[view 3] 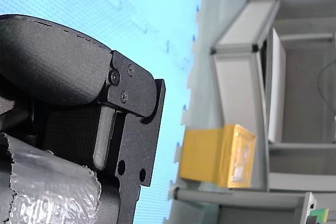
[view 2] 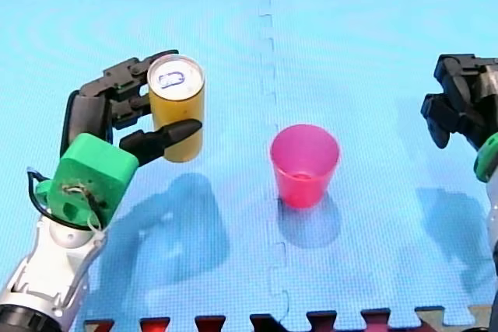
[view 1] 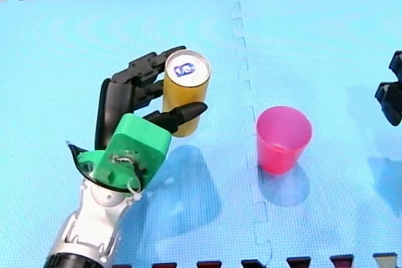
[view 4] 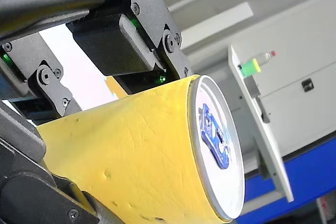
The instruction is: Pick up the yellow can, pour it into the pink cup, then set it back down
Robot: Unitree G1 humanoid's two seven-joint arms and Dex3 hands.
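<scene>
Within the left hand (view 1: 157, 95), yellow can (view 1: 186, 92) upright.

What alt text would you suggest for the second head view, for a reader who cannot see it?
The robot's left hand grips the yellow can upright above a blue foam mat. The pink cup stands upright on the mat, apart from the can; the right hand is at the view's right edge.

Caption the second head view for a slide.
Left hand holds the yellow can left of the pink cup; right hand at far right.
</scene>
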